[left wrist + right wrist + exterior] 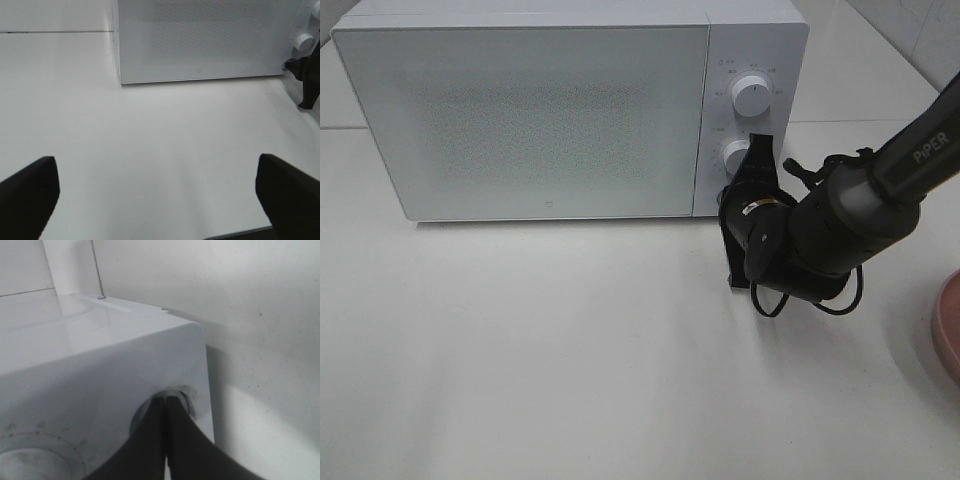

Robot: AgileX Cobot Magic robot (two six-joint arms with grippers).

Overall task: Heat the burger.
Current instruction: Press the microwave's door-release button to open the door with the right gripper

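The burger is out of view. The white microwave [520, 110] stands at the back of the table with its door closed. My right gripper [756, 148] is shut, fingers pressed together, with the tips at the door button below the lower knob [734, 157] of the control panel. In the right wrist view the closed fingertips [166, 401] meet right at that button. The left gripper [157, 200] is open, its two dark fingers far apart over bare table with nothing between them; it faces the microwave [200, 40] from a distance.
An upper knob [751, 95] sits above the lower one. Part of a round pink plate [950, 325] shows at the table's right edge. The right arm [840, 215] reaches in from the right. White table surface lies in front of the microwave.
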